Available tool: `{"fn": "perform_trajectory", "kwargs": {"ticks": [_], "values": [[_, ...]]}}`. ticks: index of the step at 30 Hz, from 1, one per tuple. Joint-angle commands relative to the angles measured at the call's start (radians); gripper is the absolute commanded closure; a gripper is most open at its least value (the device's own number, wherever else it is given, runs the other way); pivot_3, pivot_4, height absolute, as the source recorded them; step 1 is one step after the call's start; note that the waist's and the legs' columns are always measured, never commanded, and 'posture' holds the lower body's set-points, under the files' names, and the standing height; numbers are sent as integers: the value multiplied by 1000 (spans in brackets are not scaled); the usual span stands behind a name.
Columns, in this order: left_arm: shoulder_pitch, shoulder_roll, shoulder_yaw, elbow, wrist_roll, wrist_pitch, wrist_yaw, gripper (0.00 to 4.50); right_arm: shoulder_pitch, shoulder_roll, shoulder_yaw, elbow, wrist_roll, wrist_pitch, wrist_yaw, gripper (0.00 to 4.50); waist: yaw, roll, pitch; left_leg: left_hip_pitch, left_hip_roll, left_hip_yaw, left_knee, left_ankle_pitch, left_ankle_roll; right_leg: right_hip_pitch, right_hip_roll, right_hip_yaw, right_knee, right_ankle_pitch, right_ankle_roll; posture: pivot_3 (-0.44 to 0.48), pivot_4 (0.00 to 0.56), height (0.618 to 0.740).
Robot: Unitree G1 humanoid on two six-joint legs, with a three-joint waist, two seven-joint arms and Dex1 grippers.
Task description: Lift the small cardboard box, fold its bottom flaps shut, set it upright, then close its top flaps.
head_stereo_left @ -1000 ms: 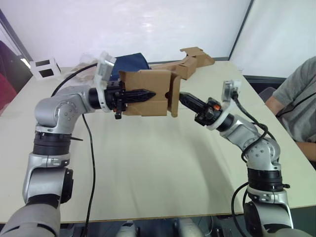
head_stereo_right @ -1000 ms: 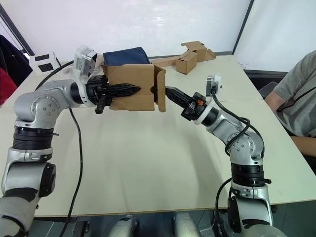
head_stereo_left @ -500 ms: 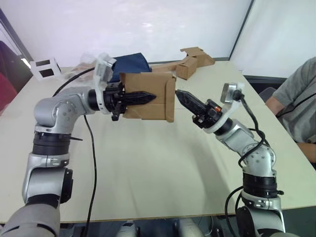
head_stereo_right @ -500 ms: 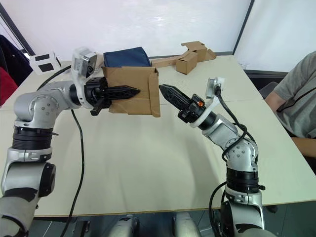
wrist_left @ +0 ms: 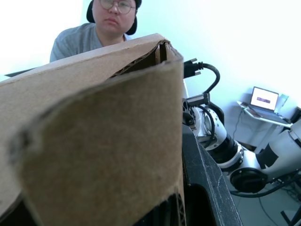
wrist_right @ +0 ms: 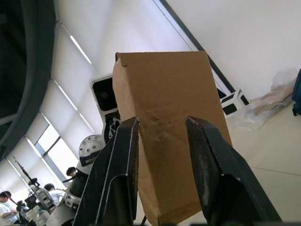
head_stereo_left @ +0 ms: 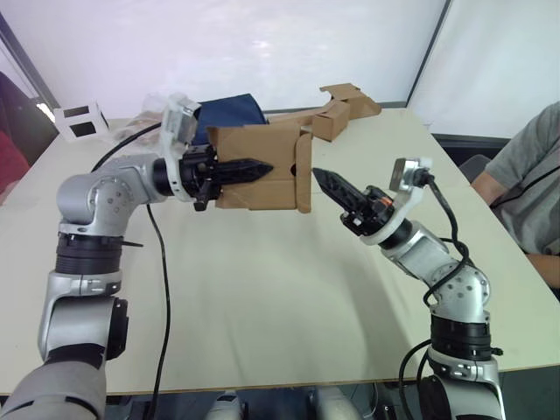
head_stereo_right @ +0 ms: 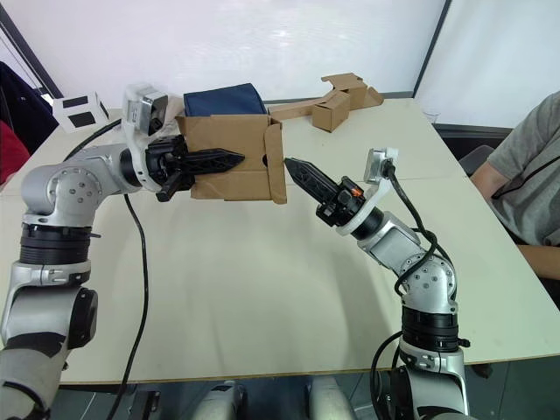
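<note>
We are holding the small plain brown corrugated cardboard box in the air above the pale bench, its end flap hanging partly folded.

If our right gripper is pushing off-centre, the flap could spring back or the box twist from our left gripper, which is clenching a wall, seemingly firmly. The right gripper's fingers are standing parted, empty, just beside the flap.
</note>
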Motion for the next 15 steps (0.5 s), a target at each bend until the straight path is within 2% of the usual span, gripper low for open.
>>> {"fn": "perform_trajectory", "kwargs": {"ticks": [1, 12, 15], "values": [[-27, 16, 32, -2, -9, -14, -9, 4500, -7, 9, -6, -44, 25, -21, -1, 2937, 0, 0, 0, 0, 0, 0, 0, 0, 0, 0, 0, 0, 0, 0, 0, 0, 150, 740], [-23, 19, 29, 1, -6, -17, -11, 4500, -12, 11, 2, -38, 15, -28, -8, 2937, 0, 0, 0, 0, 0, 0, 0, 0, 0, 0, 0, 0, 0, 0, 0, 0, 150, 740], [-20, 21, 30, -3, -8, -15, -11, 4500, -13, 14, 3, -36, 15, -32, -10, 3639, 0, 0, 0, 0, 0, 0, 0, 0, 0, 0, 0, 0, 0, 0, 0, 0, 150, 740]]}}
